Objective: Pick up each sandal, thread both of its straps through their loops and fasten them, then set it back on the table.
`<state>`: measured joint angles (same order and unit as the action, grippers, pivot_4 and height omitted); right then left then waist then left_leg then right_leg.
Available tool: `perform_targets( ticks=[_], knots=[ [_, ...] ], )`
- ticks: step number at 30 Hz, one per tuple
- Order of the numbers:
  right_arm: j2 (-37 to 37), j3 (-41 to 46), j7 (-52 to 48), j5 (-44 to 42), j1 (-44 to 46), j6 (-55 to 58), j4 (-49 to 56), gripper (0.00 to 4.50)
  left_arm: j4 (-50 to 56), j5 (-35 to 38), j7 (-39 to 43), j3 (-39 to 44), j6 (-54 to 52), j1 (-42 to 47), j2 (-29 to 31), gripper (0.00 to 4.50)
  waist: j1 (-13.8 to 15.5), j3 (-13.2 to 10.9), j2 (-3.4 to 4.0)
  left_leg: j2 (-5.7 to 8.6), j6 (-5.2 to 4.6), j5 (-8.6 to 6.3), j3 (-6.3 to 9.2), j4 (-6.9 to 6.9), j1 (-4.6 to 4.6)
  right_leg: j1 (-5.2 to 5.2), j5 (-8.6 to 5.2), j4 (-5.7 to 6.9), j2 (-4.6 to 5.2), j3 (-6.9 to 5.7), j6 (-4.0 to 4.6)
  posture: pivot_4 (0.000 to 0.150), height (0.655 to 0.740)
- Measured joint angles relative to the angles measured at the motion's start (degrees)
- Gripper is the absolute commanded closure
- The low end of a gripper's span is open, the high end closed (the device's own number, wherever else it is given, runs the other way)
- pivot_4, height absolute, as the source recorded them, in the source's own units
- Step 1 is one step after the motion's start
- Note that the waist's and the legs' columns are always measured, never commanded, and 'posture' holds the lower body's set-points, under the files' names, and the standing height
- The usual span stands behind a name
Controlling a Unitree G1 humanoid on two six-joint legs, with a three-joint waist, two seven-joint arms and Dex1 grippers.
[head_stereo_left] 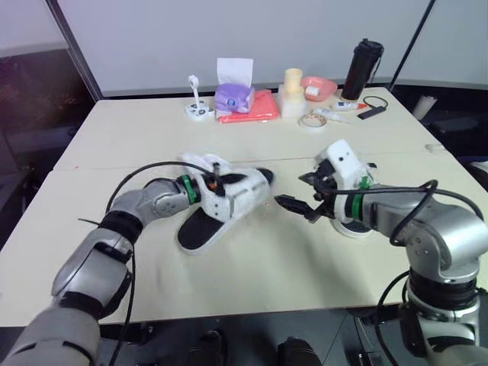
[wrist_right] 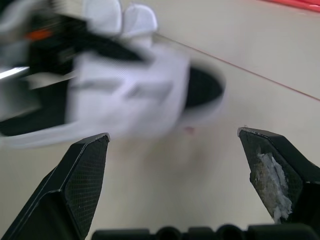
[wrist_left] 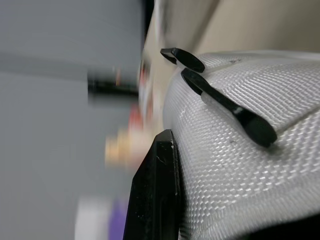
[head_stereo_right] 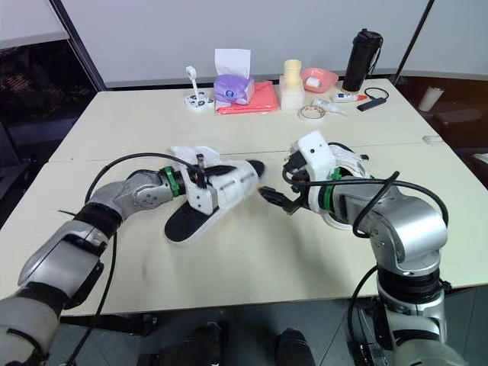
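The sandal (head_stereo_left: 245,194) is held tipped up off the table (head_stereo_left: 252,282) a little left of centre, black sole down. Its toe points toward the right arm and its white strap (wrist_left: 240,165) crosses the middle. The left gripper (head_stereo_left: 217,183) is on that strap from the heel side. In the left wrist view one black finger (wrist_left: 155,195) lies flat against the woven strap, and the strap covers the place of the other, so the strap sits in its grip. Two slim black loops (wrist_left: 227,107) stand out from the strap's surface.

The right gripper (head_stereo_left: 299,191) hovers just beside the sandal's toe without touching it. Its fingers (wrist_right: 82,175) are spread wide with only bare table between them.

The other sandal (head_stereo_left: 349,227) is largely hidden under the right forearm. Only a pale rim of it shows near the table's right side.

Well apart, along the far edge, stand a purple tissue box (head_stereo_left: 234,97) and a red cloth (head_stereo_left: 259,107) beside it. With them are a cream jar (head_stereo_left: 293,91), a pink bowl (head_stereo_left: 319,85), a tape roll (head_stereo_left: 311,120) and a black bottle (head_stereo_left: 363,69).
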<state>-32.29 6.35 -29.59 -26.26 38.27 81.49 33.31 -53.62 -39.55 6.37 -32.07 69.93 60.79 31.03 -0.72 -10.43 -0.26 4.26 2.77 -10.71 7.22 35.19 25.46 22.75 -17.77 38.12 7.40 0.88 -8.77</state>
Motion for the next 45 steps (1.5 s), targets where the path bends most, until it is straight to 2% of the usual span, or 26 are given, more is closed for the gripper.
perform_targets(
  ticks=[4,6,9,12,17,20,23,27,31,45],
  knots=[
    [-2.8,2.6,-0.6,-0.9,0.2,-1.3,-1.6,0.0,-3.8,-1.3,1.7,-4.3,15.1,3.5,-1.1,4.44,-0.3,0.0,-0.01,-0.02,-0.02,0.01,-0.02,-0.03,-0.03,0.0,0.0,0.03,-0.01,0.0,-0.01,0.15,0.74],
    [-3.3,3.6,-0.9,-1.7,0.2,-1.5,-1.6,0.0,-4.0,-3.5,2.0,-6.6,19.4,5.0,-1.3,4.44,-0.3,0.0,-0.03,-0.01,-0.04,0.02,-0.02,-0.01,-0.01,-0.01,0.0,0.04,-0.01,0.0,-0.01,0.15,0.74],
    [-4.3,3.9,-1.2,-2.7,0.2,-1.5,-1.5,0.0,-2.7,-6.9,0.8,-8.8,21.6,6.4,-1.0,4.44,-0.2,0.0,-0.04,-0.01,-0.06,0.03,-0.03,0.02,-0.02,-0.03,-0.01,0.05,-0.01,0.0,-0.01,0.15,0.74],
    [-5.2,4.5,-1.1,-3.7,0.0,-1.5,-1.0,0.0,1.0,-14.5,-3.1,-9.0,21.8,6.4,-1.0,4.44,-0.2,0.0,-0.04,-0.01,-0.08,0.04,-0.03,0.02,-0.02,-0.04,-0.01,0.06,-0.01,0.0,-0.01,0.15,0.74],
    [-5.2,4.7,-0.3,-4.8,-0.8,-0.9,0.1,0.0,4.6,-30.0,-17.5,-10.5,17.5,7.4,-1.4,4.44,-0.1,0.0,-0.05,0.0,-0.11,0.07,-0.05,0.04,-0.02,-0.04,-0.01,0.1,-0.01,-0.01,-0.02,0.15,0.74],
    [-5.1,4.6,0.5,-5.6,-1.1,-0.7,0.9,0.0,5.2,-39.8,-32.7,-16.1,10.1,10.3,-1.7,4.44,0.0,0.0,-0.07,0.01,-0.12,0.08,-0.05,0.07,-0.04,-0.07,-0.01,0.12,-0.01,-0.01,-0.04,0.15,0.74],
    [-5.1,4.6,1.4,-6.1,-1.3,-0.6,1.3,0.0,2.8,-44.9,-43.6,-21.0,4.0,12.5,-2.7,4.44,0.0,0.0,-0.08,0.01,-0.13,0.08,-0.05,0.07,-0.04,-0.07,-0.01,0.15,-0.01,-0.01,-0.05,0.15,0.74],
    [-5.0,4.6,2.3,-6.5,-1.6,-0.3,1.4,0.0,-1.7,-47.1,-52.2,-25.5,-0.1,14.1,-4.4,4.44,0.0,-0.1,-0.08,0.01,-0.13,0.08,-0.05,0.06,-0.04,-0.06,-0.01,0.16,-0.01,-0.01,-0.05,0.15,0.74],
    [-5.0,4.6,3.0,-6.6,-1.9,-0.2,1.4,0.0,-5.5,-47.3,-55.7,-27.9,-1.6,14.8,-6.0,4.44,0.1,0.0,-0.09,0.01,-0.12,0.08,-0.05,0.08,-0.04,-0.06,-0.01,0.17,-0.01,-0.01,-0.04,0.15,0.74],
    [-4.8,3.9,4.7,-8.0,-2.2,-0.2,1.4,0.0,-14.6,-44.1,-56.9,-29.7,-4.8,16.0,-9.0,4.44,0.1,0.0,-0.1,0.02,-0.12,0.09,-0.05,0.12,-0.04,-0.06,-0.01,0.2,0.0,-0.01,-0.04,0.15,0.74]
  ],
)
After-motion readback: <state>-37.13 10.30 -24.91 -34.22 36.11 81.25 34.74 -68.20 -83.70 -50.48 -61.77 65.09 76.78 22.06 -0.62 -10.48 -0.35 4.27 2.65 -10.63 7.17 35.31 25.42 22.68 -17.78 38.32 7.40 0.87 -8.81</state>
